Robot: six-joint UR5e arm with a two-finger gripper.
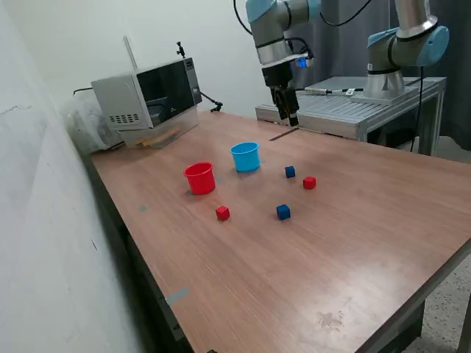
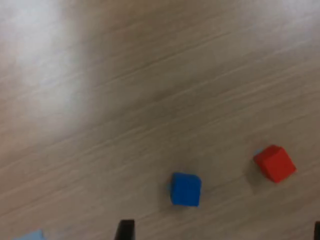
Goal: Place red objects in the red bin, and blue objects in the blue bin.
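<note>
Nothing sorted yet, by the look of it. Nearest, in front of the red cup (image 1: 199,178): one red cube (image 1: 222,213) and one blue cube (image 1: 283,212). Farther, beside the blue cup (image 1: 245,157): second blue cube (image 1: 290,172), second red cube (image 1: 309,182). Beyond, raised above the table (image 1: 353,243): gripper (image 1: 287,112), holding nothing, jaw spread unclear.

The whole table (image 1: 368,243) is seen from a raised corner in the exterior view, angled down. The tabletop is viewed from close above by the wrist camera. Shared: a blue cube (image 2: 185,189) (image 1: 290,171), a red cube (image 2: 274,163) (image 1: 309,182) at its four o'clock in the exterior view.
</note>
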